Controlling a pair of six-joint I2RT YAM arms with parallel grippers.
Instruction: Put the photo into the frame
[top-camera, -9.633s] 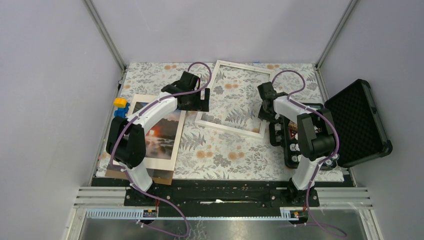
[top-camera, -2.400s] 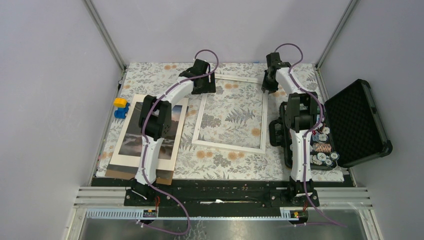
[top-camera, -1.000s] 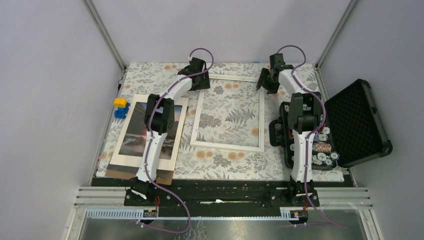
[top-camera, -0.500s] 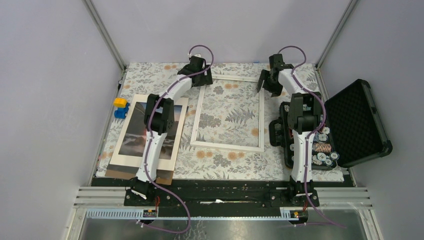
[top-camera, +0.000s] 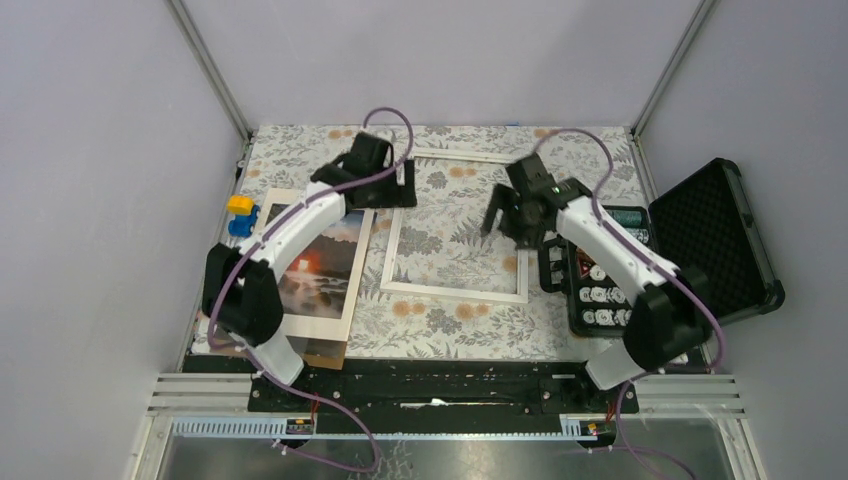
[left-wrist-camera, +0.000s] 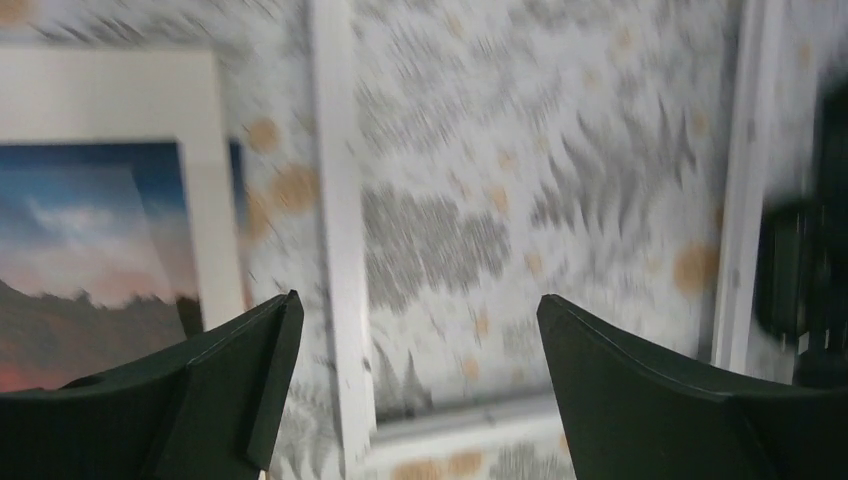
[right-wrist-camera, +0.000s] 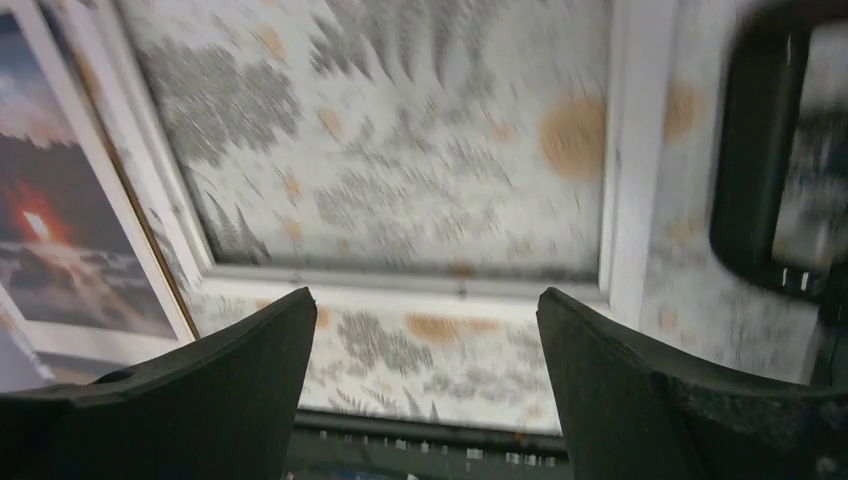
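The white frame (top-camera: 455, 291) lies flat on the floral cloth in the middle, see-through, with nothing in it. The photo (top-camera: 322, 268), a dark landscape with an orange glow, lies to its left under a white mat (top-camera: 338, 325). My left gripper (top-camera: 388, 190) hovers open over the frame's far left corner; its wrist view shows the frame's left rail (left-wrist-camera: 335, 230) between the open fingers and the photo (left-wrist-camera: 85, 270) at the left. My right gripper (top-camera: 506, 216) hangs open above the frame's right rail (right-wrist-camera: 630, 150). The right wrist view is blurred and shows the photo (right-wrist-camera: 55, 235) at far left.
An open black case (top-camera: 715, 245) with poker chips (top-camera: 600, 296) stands right of the frame, close to the right arm. A small yellow and blue thing (top-camera: 240, 213) sits by the left wall. A brown board (top-camera: 325, 352) sticks out under the mat.
Both arms have pulled back from the frame's far corners toward the near side, and both grippers have opened wider. The frame and photo have stayed where they were.
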